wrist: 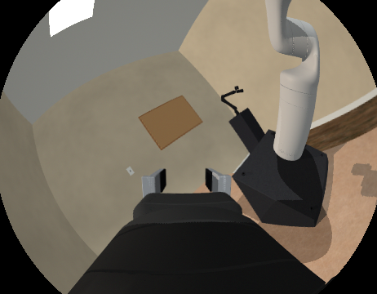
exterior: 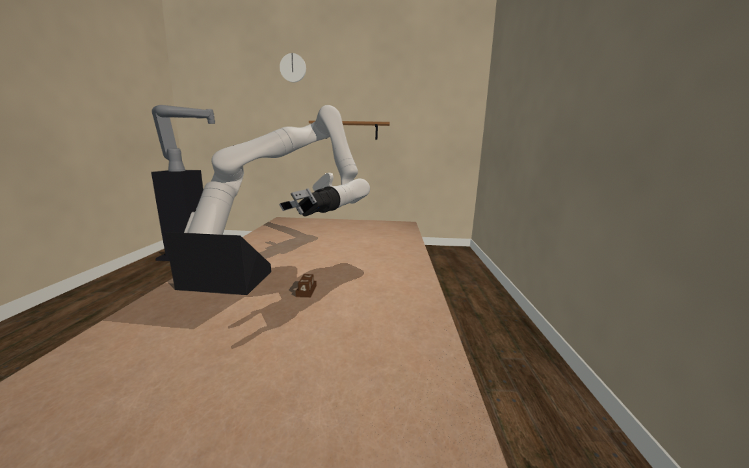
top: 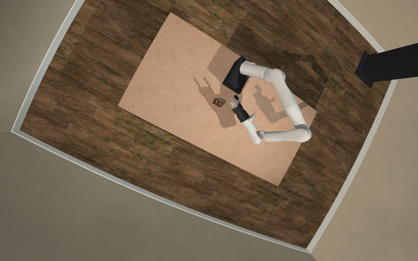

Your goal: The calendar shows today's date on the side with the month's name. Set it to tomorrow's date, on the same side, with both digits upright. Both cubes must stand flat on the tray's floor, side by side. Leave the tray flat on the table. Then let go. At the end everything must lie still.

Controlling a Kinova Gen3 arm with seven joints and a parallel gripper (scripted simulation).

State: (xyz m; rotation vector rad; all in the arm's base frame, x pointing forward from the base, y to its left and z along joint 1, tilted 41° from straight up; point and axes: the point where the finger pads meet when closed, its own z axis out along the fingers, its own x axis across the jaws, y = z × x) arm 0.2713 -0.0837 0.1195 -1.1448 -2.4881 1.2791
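Observation:
The small brown block calendar [top: 218, 102] [exterior: 304, 286] sits on the tan table top, its tray flat with the cubes in it. In the exterior view the near cube face shows a light "4"; the other digit and the month's name are too small to read. My gripper [top: 233, 99] [exterior: 290, 201] [wrist: 185, 176] is open and empty. It hangs high above the table, pointing roughly level, a little to the side of the calendar. The wrist view shows walls, the ceiling and the arm's base, not the calendar.
The arm's black base [top: 234, 75] [exterior: 208, 261] [wrist: 283, 191] stands on the table close behind the calendar. A black pedestal with a grey camera arm [exterior: 176, 192] stands beyond it. The table [top: 171, 65] [exterior: 307, 378] is surrounded by dark wood floor [top: 106, 145].

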